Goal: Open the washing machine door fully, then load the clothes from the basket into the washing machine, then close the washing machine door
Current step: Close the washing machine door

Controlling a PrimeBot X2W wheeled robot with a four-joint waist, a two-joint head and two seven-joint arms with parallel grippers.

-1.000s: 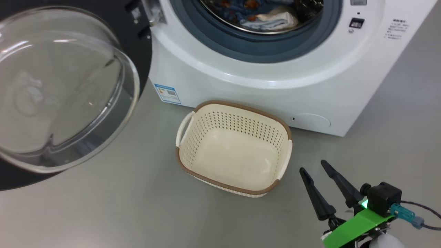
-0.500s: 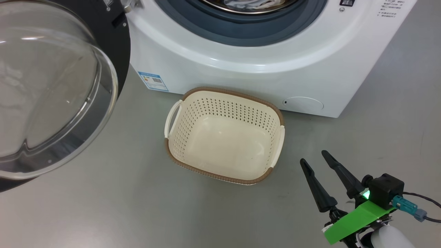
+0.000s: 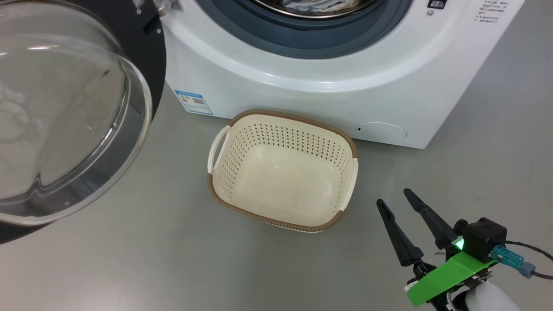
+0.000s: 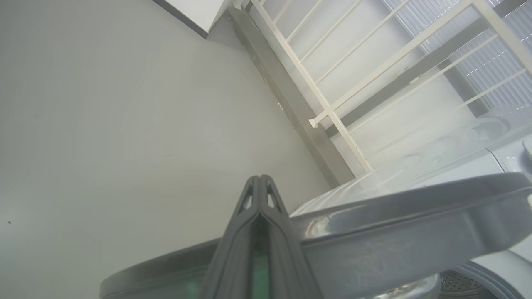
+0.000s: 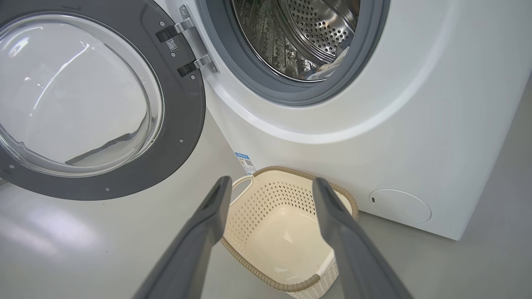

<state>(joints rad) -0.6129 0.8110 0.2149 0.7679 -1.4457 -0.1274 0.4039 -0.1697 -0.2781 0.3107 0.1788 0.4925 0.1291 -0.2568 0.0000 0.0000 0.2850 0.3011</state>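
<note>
- The basket (image 3: 281,138) was seen empty on the floor, just in front of the washing machine (image 3: 302,99), and the clothes (image 3: 317,5) lay inside the drum (image 5: 316,29). Closing was therefore judged to be the step left.
- The door (image 3: 65,112) was swung wide open to the left of the opening and hung on hinges (image 5: 195,41) at the opening's left side.
- Being round, the door had no long axis. Its inner face and glass bulge were turned outward toward the robot, and its free edge pointed left, away from the machine.
- The left end effector (image 4: 258,182) was fully closed, with nothing held. In the left wrist view, the door's dark rim (image 4: 395,216) passed right behind the pressed-together fingers. Whether the rim was touched could not be told.
- The right end effector (image 3: 394,198) was spread wide and empty. It was held over the floor to the right of the basket, well apart from the door.
- The left arm was thus the nearer one. A push on the free edge toward the right, around the hinges, was judged to be what was called for.
</note>
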